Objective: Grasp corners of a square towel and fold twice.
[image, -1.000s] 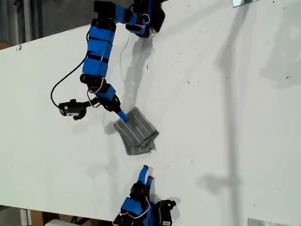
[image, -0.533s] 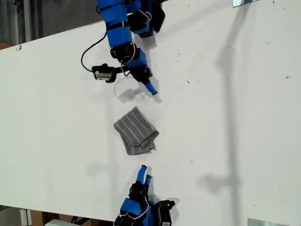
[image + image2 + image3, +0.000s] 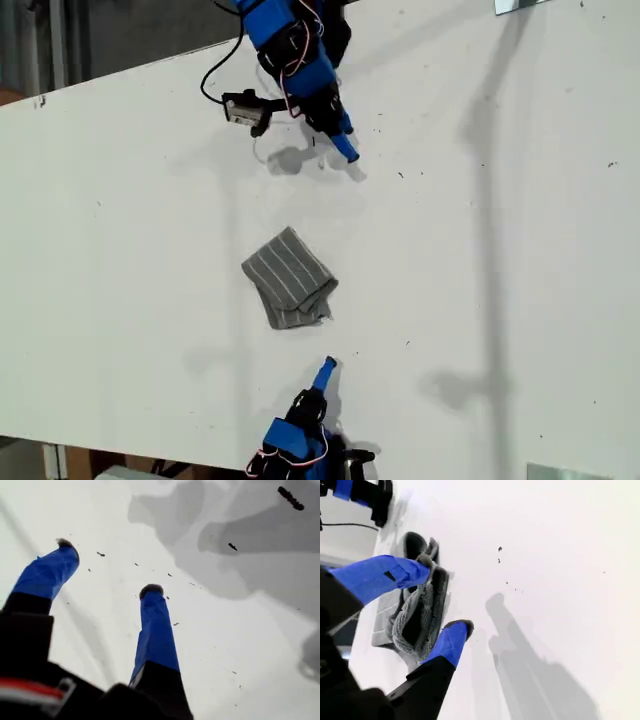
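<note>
White is the big table (image 3: 520, 250), and it is flat and bare around the cloth. The grey towel (image 3: 289, 279) with thin white stripes lies near the middle of it, between my two arms. It is doubled over into a small lumpy pack, not spread out flat.

I think the towel is light, soft and floppy. It will sag and bunch up when lifted, and it may slide on the smooth table. It will not break.

My first hand (image 3: 345, 150) is near the top of the exterior view, well apart from the towel. Its fingers are spread and hold nothing. My second hand (image 3: 324, 373) is near the bottom of that view and points at the towel. It is also spread wide, close to the towel but not touching it.

The best places to pinch are the corners (image 3: 291, 232), down low where the cloth meets the table.
</note>
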You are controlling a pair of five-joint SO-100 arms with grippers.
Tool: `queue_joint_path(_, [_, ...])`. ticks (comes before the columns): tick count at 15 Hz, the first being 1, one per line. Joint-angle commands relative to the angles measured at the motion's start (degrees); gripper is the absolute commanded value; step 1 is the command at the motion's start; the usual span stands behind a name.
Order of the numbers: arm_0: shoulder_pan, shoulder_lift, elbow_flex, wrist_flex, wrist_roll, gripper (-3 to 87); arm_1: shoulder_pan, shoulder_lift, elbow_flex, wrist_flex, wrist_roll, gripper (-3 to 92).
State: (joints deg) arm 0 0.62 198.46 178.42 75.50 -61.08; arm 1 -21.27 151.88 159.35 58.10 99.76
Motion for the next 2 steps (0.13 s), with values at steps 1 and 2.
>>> queue_joint_path(1, [0.44,0.35,0.26,-0.62,0.88,19.8,-0.97,3.52,2.37,0.62,3.78,28.3])
queue_joint_path(2, [0.44,0.35,0.26,-0.62,0.88,19.3,-1.14,5.36,4.04,1.41,5.10,27.4])
